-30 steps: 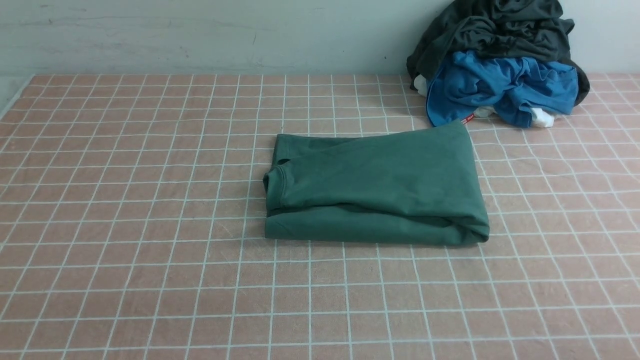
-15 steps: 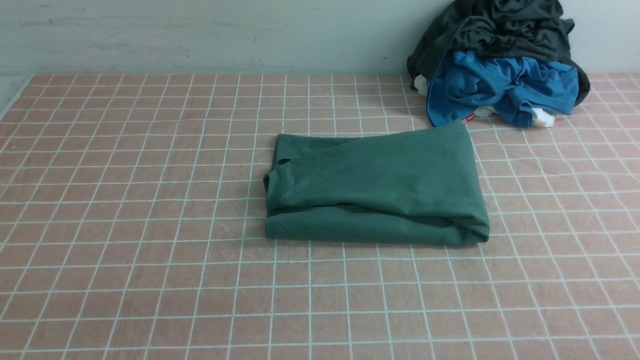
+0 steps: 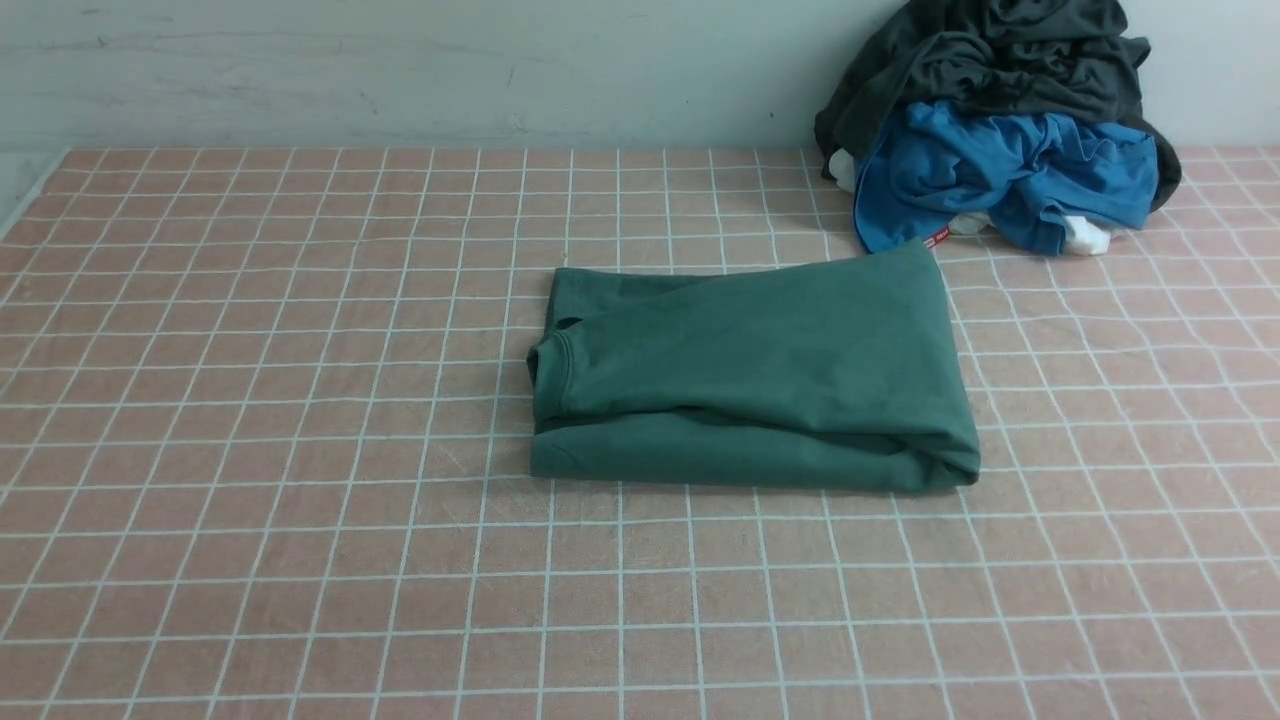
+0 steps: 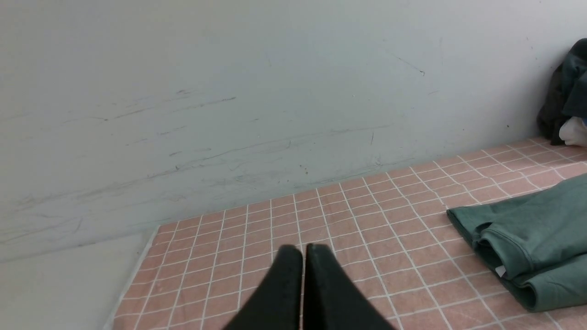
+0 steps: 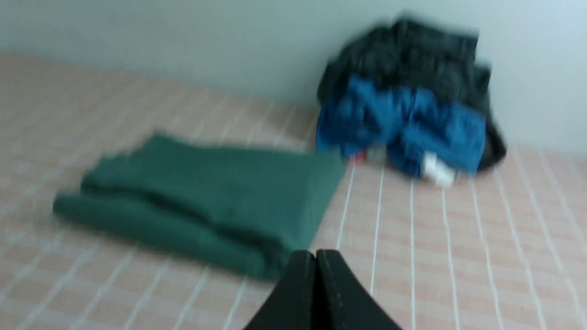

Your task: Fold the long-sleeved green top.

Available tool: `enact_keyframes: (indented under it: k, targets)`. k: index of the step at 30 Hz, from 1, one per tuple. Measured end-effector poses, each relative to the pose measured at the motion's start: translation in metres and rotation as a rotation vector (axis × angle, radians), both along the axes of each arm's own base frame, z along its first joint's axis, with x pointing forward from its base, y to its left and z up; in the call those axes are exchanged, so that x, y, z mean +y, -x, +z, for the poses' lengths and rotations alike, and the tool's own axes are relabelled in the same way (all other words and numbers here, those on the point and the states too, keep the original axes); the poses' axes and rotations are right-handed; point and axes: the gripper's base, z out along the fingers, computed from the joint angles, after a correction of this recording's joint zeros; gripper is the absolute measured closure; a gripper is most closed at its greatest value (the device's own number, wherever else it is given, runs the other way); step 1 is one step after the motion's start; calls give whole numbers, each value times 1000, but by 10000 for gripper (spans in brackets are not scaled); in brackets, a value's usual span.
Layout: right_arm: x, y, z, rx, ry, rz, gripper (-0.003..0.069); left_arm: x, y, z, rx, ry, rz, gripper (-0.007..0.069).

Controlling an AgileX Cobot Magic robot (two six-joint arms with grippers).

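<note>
1 green top point(image 3: 760, 370), 2 grippers point(image 4: 302, 250) point(image 5: 316, 255), 1 clothes pile point(image 3: 1000, 130)

The green top point(image 3: 760, 375) lies folded into a rough rectangle on the pink checked cloth point(image 3: 250, 450), neck to the left. Behind it on the right, by the wall point(image 3: 400, 70), a grey garment point(image 3: 990, 60) lies heaped on a blue one point(image 3: 1010, 180).

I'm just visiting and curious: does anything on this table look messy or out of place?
The green top lies folded mid-table, fairly neat, though its far right corner nearly meets the heap. That heap is the untidy part: a blue garment and a dark grey one crumpled against the wall, with white bits poking out. Nothing looks spilled or damaged.
</note>
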Motion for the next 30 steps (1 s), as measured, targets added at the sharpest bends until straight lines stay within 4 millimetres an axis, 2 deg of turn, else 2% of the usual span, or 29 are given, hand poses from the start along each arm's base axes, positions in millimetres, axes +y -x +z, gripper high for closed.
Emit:
enact_keyframes:
  k: [2, 3, 6, 7, 8, 10, 12, 20, 30]
  targets:
    - [0, -5, 1, -83, -1, -13, 673, 0, 0, 0, 0, 0, 0, 628]
    - [-1, -12, -3, -178, 13, -31, 673, 0, 0, 0, 0, -1, 0, 628]
    - [0, -23, -18, -264, 48, -45, 673, 0, 0, 0, 0, -1, 0, 628]
    - [2, -33, -41, -271, 76, -44, 673, 0, 0, 0, 0, -1, 0, 628]
    - [3, -35, -47, -267, 80, -44, 673, 0, 0, 0, 0, -1, 0, 628]
    - [4, -45, -88, -188, 96, -43, 673, 0, 0, 0, 0, -1, 0, 628]
    - [3, -47, -101, -119, 104, -60, 673, 0, 0, 0, 0, -1, 0, 628]
    - [-4, -47, -124, 139, 99, -170, 673, 0, 0, 0, 0, -2, 1, 628]
    - [-5, -46, -125, 156, 87, -179, 673, 0, 0, 0, 0, -2, 1, 628]
